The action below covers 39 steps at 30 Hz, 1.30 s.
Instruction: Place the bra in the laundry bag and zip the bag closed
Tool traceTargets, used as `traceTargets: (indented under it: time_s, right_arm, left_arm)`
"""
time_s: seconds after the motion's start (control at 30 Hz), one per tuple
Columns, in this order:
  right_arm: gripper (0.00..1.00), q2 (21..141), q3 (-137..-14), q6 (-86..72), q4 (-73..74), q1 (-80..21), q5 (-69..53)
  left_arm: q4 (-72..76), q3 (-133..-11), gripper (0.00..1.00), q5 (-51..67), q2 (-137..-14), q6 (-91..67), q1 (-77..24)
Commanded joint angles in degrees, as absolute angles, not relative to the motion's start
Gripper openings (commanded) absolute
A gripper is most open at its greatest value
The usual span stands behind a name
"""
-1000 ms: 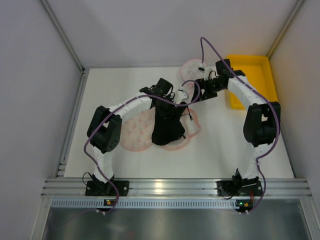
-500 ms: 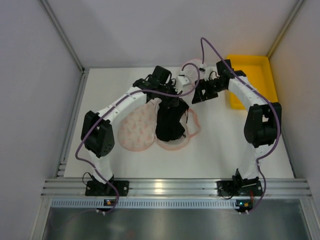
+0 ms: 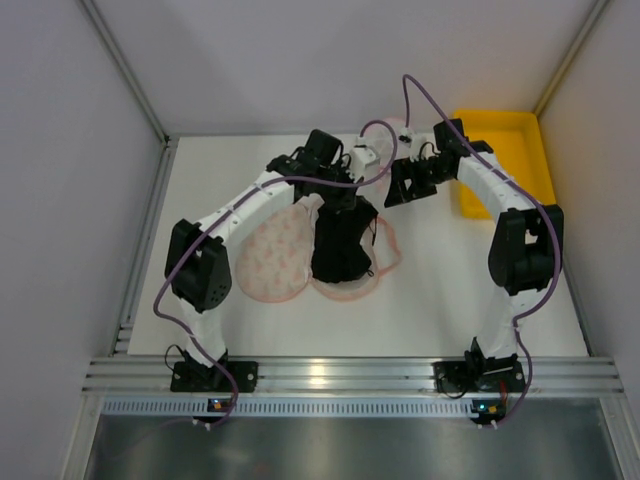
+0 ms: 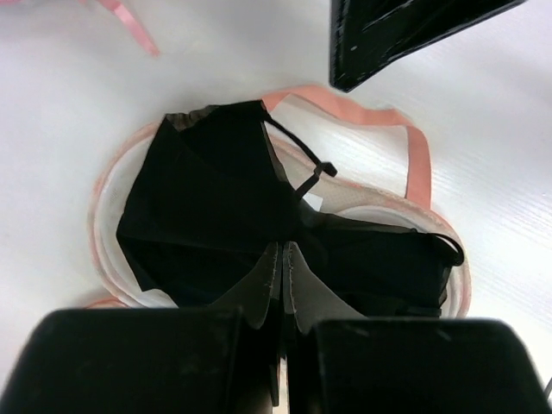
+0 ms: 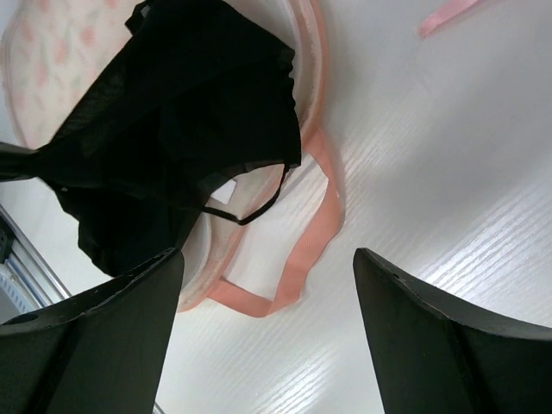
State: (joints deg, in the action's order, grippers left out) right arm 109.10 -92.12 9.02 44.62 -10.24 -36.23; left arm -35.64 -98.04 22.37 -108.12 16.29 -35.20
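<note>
Bra (image 3: pixel 342 245): we pinch it in the left gripper (image 4: pixel 283 276), lately shifted onto the laundry bag (image 3: pixel 270 255), right-hand half; release looks due. Right gripper (image 5: pixel 267 259) gapes, empty.

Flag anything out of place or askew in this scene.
The bra lies bunched across the right half of the open bag rather than tucked in, one end pinched in the shut left claw. A thin strap loops out toward the rim, and a strip of pink trim lies splayed on the table.
</note>
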Motion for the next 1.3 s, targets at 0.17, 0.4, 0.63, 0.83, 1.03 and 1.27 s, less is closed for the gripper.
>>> traceTargets:
  time_s: [0.17,0.4,0.63,0.83,1.03,1.27]
  right_arm:
    - [0.79,104.8,-90.4,10.4,45.4,-9.4,-37.8]
    - [0.78,103.9,-88.6,10.5,45.2,-9.5,-37.5]
    - [0.62,103.5,-85.2,10.5,42.2,-9.4,-37.4]
    - [0.45,104.6,-81.1,9.6,37.0,-10.3,-38.3]
    - [0.38,108.8,-80.6,8.1,33.3,-13.4,-36.8]
    - [0.34,111.2,-80.8,6.1,31.2,-17.0,-33.3]
  left_arm:
    - [-35.0,-97.6,0.00,17.6,-115.0,12.1,-34.5]
    - [-35.0,-98.2,0.00,17.4,-118.5,9.7,-33.8]
    - [-35.0,-96.3,0.34,21.2,-115.2,9.1,-33.0]
    - [-35.0,-96.8,0.53,27.1,-110.6,5.5,-28.9]
    - [-35.0,-97.6,0.57,31.2,-107.4,3.3,-24.3]
    - [-35.1,-96.9,0.63,30.7,-105.0,3.1,-21.6]
